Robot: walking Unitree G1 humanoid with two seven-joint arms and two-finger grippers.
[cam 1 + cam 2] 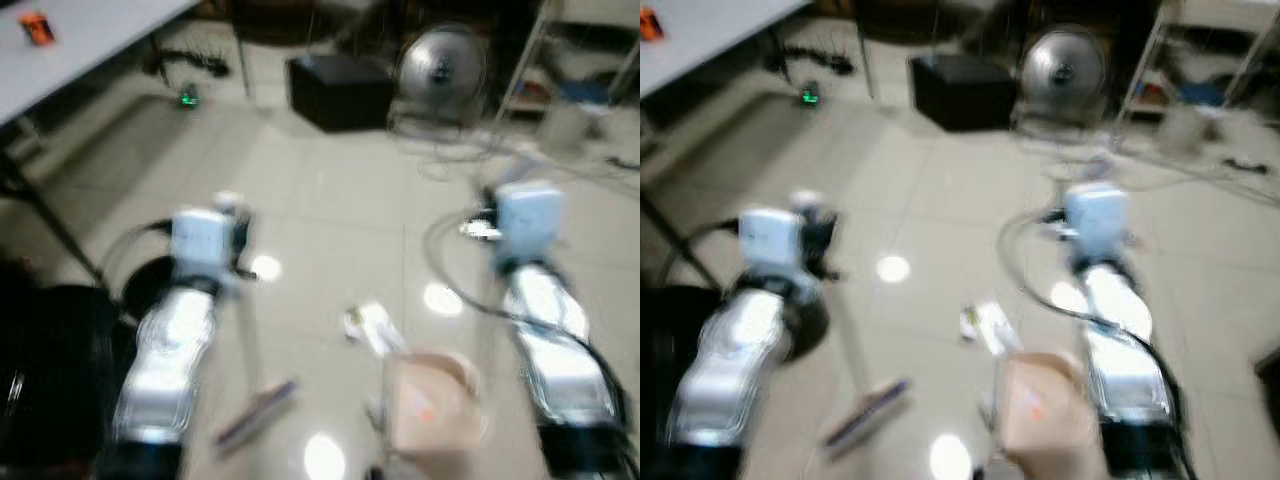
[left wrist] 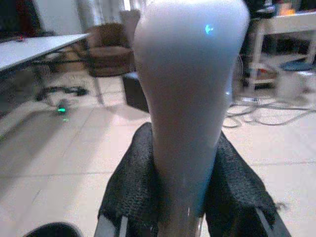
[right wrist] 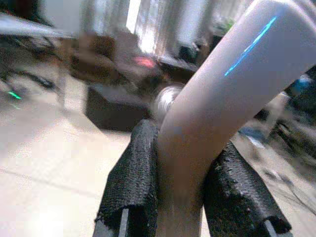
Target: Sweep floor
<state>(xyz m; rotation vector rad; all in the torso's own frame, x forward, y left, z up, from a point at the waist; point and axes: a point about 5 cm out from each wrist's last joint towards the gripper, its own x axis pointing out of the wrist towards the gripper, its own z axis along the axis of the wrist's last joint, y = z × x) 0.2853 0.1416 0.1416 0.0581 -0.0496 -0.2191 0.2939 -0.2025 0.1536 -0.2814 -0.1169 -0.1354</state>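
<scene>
The head views are blurred. My left gripper (image 2: 180, 163) is shut on a pale broom handle (image 2: 190, 74); the thin shaft (image 1: 247, 320) runs down to a dark broom head (image 1: 256, 410) on the tiled floor. My right gripper (image 3: 180, 168) is shut on a pale curved handle (image 3: 222, 94), and a beige dustpan (image 1: 432, 402) sits low between the arms, near the right arm (image 1: 545, 330). A small piece of white litter (image 1: 368, 325) lies on the floor just beyond the dustpan.
A white table (image 1: 90, 40) with an orange item (image 1: 37, 28) stands far left. A black box (image 1: 340, 90), a floor fan (image 1: 440, 65), loose cables (image 1: 450, 150) and shelves (image 1: 545, 70) line the back. A dark round bin (image 1: 150, 282) sits by my left arm.
</scene>
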